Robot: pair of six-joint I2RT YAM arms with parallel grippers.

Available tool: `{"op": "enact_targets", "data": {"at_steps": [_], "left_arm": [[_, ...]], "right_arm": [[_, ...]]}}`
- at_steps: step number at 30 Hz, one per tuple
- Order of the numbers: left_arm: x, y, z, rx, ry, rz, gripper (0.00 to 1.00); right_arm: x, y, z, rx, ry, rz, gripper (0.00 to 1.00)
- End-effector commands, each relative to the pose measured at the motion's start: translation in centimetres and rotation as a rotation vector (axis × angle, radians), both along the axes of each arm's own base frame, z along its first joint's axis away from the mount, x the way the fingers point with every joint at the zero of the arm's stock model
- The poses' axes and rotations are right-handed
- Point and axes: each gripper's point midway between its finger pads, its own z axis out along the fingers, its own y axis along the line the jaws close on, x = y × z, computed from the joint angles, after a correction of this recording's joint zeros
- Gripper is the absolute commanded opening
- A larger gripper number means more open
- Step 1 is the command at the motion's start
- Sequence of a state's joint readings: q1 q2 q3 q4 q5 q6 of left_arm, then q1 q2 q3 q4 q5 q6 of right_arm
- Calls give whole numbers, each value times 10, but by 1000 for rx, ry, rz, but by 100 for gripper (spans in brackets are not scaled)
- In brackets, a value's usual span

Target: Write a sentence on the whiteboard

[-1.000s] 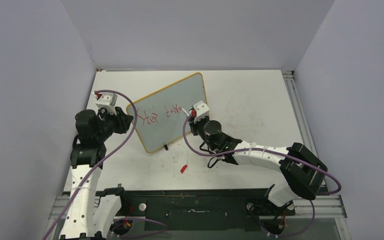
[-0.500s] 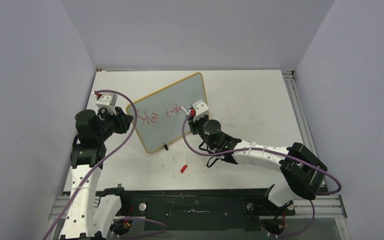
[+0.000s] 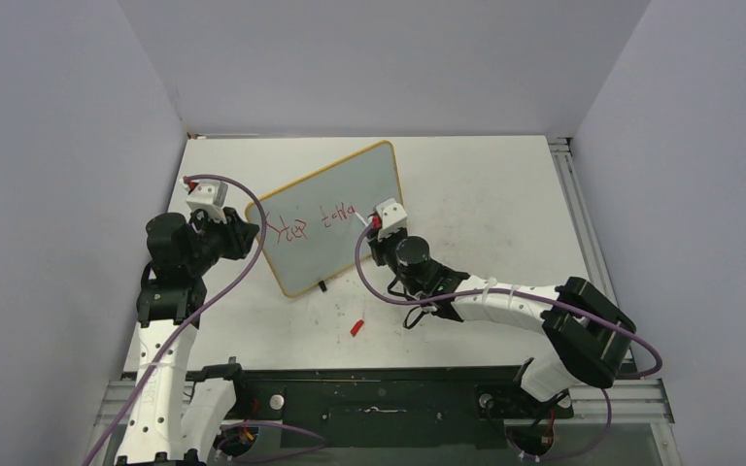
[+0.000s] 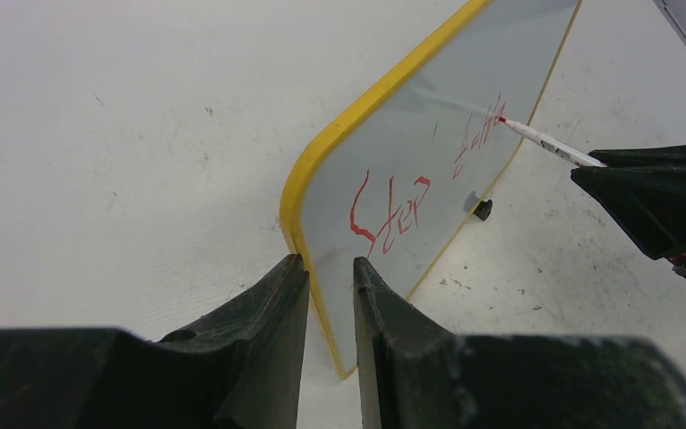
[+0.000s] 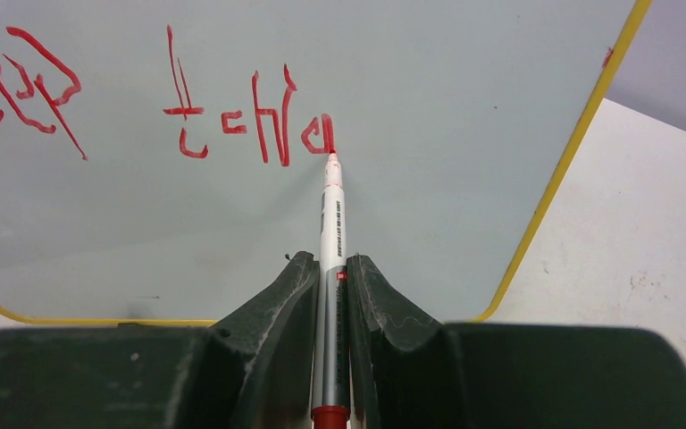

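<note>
The whiteboard point(image 3: 350, 175) rests on the white table point(image 3: 486, 194), between the two grippers. It is a pale grey-white rectangle with rounded corners and a thin yellow-orange frame. One small black foot point(image 3: 322, 286) shows at its near edge. From the left wrist view it seems to be tilted up from the table rather than flat.

On the board is the sentence point(image 3: 296, 228), so far one line of thin, uneven red letters. I read "Step", and after it something like "towa".

The left gripper point(image 3: 243, 233) is at the left corner of the whiteboard. Its two fingers point(image 4: 272, 304) are nearly together, with nothing between them, so it does not clamp the board.

The right gripper point(image 3: 377, 228) is at the right end of the writing. Its jaws are closed tight on a white marker point(image 5: 331, 223) with a red tip, and the tip touches the board at the last letter.

A small red cap point(image 3: 356, 327) lies on the table, nearer to the arm bases than the whiteboard and well apart from it.

Compared with one second ago, the whiteboard, the left gripper and the cap are in the same places. The right gripper with the marker has shifted only very little along the last letter. Whether the letter has grown I cannot tell from above.
</note>
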State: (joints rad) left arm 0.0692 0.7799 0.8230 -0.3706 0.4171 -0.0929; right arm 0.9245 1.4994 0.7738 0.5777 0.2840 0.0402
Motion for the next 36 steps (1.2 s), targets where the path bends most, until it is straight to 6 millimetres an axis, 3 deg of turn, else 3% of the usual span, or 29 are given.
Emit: {"op": "enact_targets", "data": {"at_steps": [1,8,14,21,36], "left_arm": [[2,0,8,-1,-33,-3,24],[1,1,8,-1,-33,-1,24],[2,1,8,0,-33,0,24],[2,1,8,0,-33,0,24],[1,0,8,-1,-34,-2,24]], "right_arm": [[-1,0,0,26,-1,-12,5],[1,-5,2,20,-10,-40,5],[-1,-9,22,41,-46,-42,5],[0,-5,44,72,-91,-37,5],[1,10,58,104,-116,-3,5]]}}
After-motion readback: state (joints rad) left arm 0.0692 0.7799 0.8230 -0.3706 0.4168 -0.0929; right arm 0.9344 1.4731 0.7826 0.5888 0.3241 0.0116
